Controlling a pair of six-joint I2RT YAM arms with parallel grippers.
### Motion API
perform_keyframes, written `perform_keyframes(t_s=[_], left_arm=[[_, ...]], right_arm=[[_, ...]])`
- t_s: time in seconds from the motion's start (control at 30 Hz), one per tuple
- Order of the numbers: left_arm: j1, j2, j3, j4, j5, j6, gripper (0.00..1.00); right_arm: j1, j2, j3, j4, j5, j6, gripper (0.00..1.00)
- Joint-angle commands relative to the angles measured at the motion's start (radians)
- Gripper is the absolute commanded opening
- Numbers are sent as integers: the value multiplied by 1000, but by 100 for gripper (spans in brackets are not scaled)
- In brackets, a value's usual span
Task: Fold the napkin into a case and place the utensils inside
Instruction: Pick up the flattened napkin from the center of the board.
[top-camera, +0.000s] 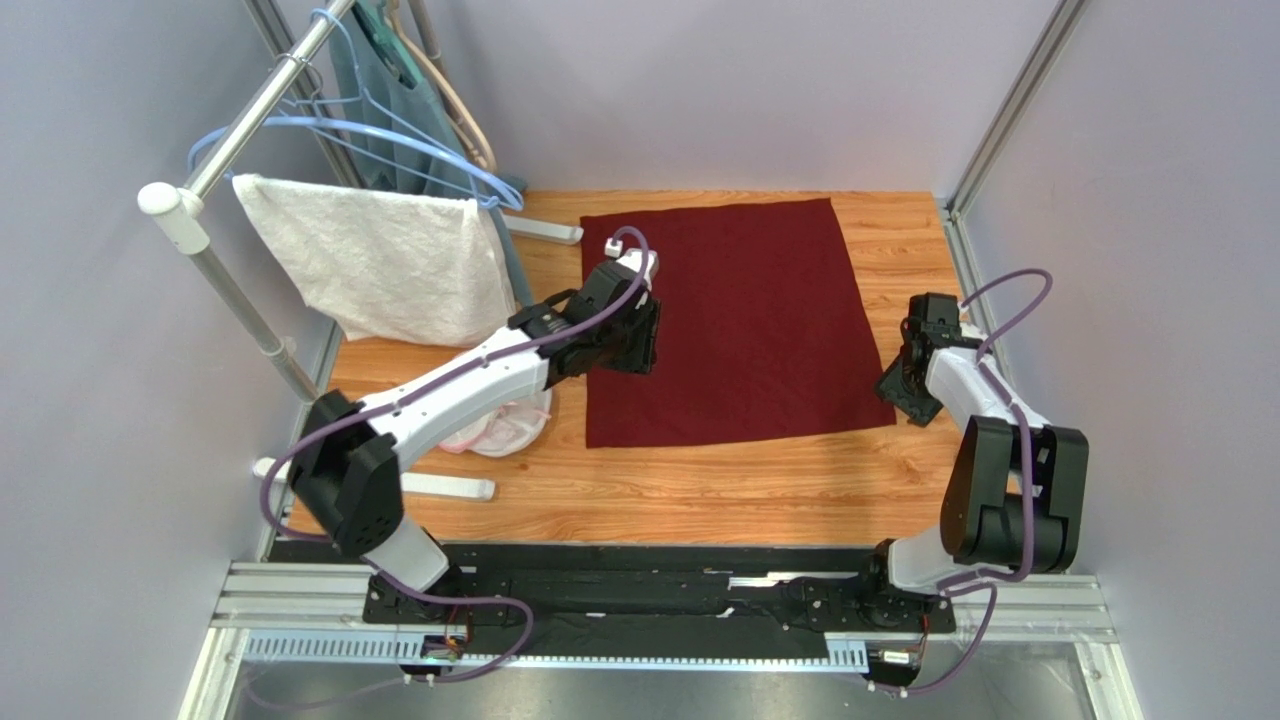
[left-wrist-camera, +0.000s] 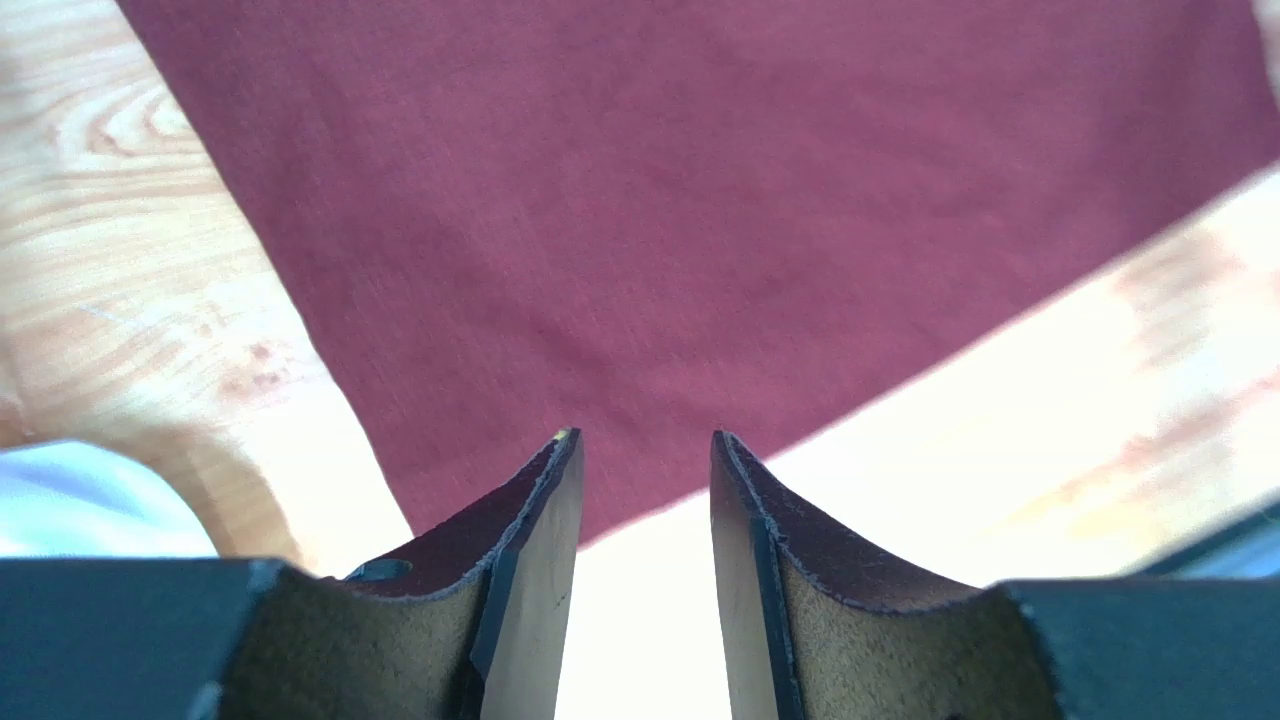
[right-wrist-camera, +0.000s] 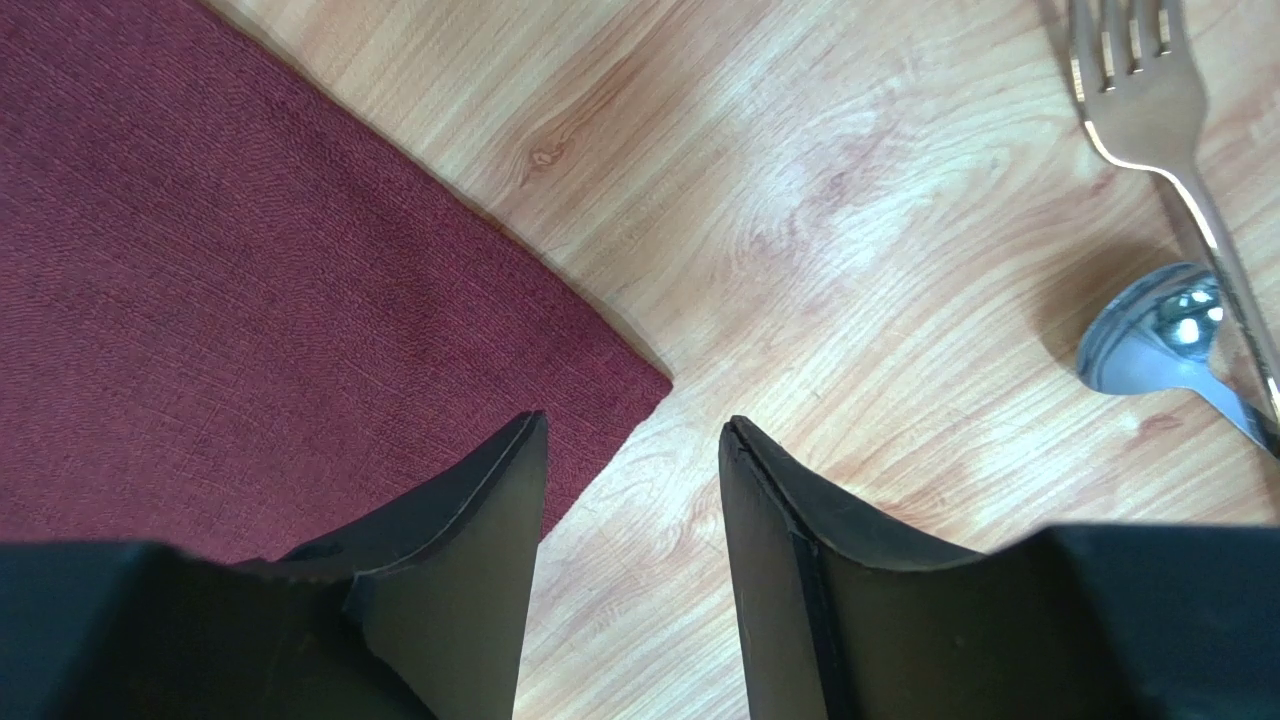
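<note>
Pinching the napkin (top-camera: 729, 323) cleanly looks like the step in hand. It lies flat on the worktop (top-camera: 721, 495). The left fingers (left-wrist-camera: 529, 578) hang above its left side and the right fingers (right-wrist-camera: 451, 563) straddle its near right corner, parted and holding nothing, and each should probably grip only cloth. The fork (right-wrist-camera: 1142, 90) and spoon (right-wrist-camera: 1165, 330) lie right of the napkin.

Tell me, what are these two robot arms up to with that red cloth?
They are getting set to fold a dark red napkin, which lies flat and unfolded on the wooden table. The left gripper hangs over the napkin's left side, and the right gripper at its near right corner. Both have their jaws apart and hold nothing. A fork and a spoon lie untouched on the wood near the right gripper.
</note>
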Motion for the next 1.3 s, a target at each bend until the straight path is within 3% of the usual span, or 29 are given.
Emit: perform_keyframes(t_s=[0.0, 0.33, 0.4, 0.57, 0.63, 0.8, 1.1, 1.27], left_arm=[[-14, -113, -96, 45, 64, -41, 45], [-20, -214, -250, 64, 25, -84, 51], [-20, -230, -294, 73, -5, -99, 53], [-20, -236, -340, 28, -45, -139, 68], [-20, -227, -351, 11, -62, -184, 71], [-20, -153, -376, -1, -74, -233, 65], [-22, -55, -342, -70, -194, -330, 63], [-23, 34, -307, -76, -171, -368, 58]], right_arm=[[-3, 44, -3, 49, -11, -13, 50], [0, 113, -17, 97, 6, 9, 47], [-1, 127, -12, 125, 9, 3, 39], [-1, 113, -13, 83, -11, 27, 15], [0, 79, -41, 89, -23, 39, 11], [6, -55, -87, 66, -52, 58, 8], [6, -163, -125, 46, -55, 52, 1], [6, -207, -138, 42, -63, 50, 0]])
